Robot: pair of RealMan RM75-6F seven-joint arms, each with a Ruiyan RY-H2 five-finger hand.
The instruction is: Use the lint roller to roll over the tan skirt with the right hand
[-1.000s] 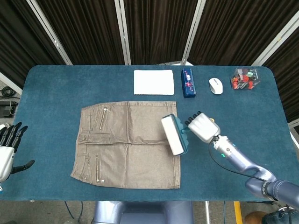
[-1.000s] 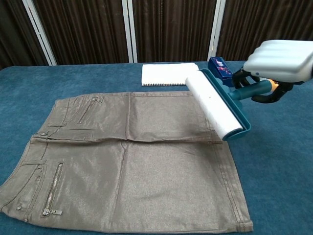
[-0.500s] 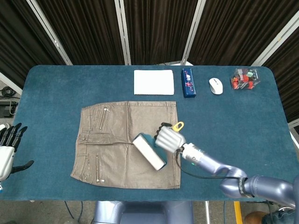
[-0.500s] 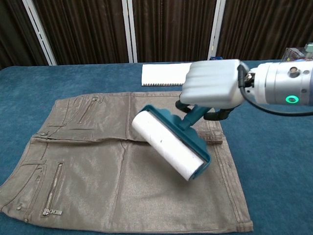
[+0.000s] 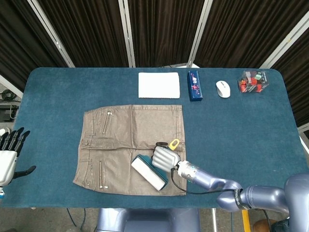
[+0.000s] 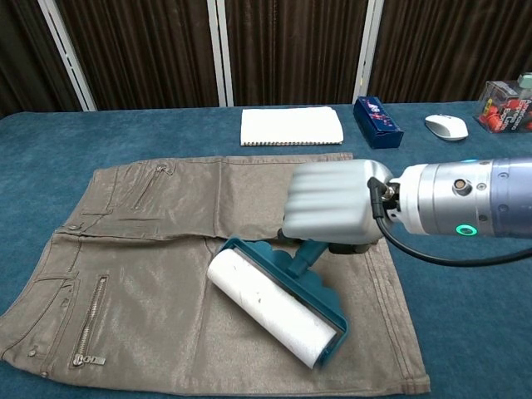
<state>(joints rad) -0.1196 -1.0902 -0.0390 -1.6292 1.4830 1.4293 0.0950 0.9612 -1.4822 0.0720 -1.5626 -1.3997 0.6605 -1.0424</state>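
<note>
The tan skirt (image 5: 125, 145) (image 6: 158, 274) lies flat on the blue table, waistband with zips to the left. My right hand (image 5: 165, 158) (image 6: 332, 209) grips the teal handle of the lint roller (image 5: 149, 173) (image 6: 274, 309). The white roll rests on the skirt's lower right part, near the hem. A yellow tab (image 5: 174, 143) sticks out behind the hand. My left hand (image 5: 8, 154) hangs off the table's left edge, fingers apart, holding nothing.
Along the far side sit a white spiral notebook (image 5: 159, 85) (image 6: 291, 126), a blue box (image 5: 194, 85) (image 6: 378, 121), a white mouse (image 5: 222, 89) (image 6: 445, 126) and a clear box of coloured bits (image 5: 253, 80) (image 6: 507, 105). The table's front edge (image 5: 145, 202) runs just below the skirt.
My right hand has carried the roller from the skirt's right edge leftward and toward me, down onto the skirt's lower right. The left hand has stayed put.
</note>
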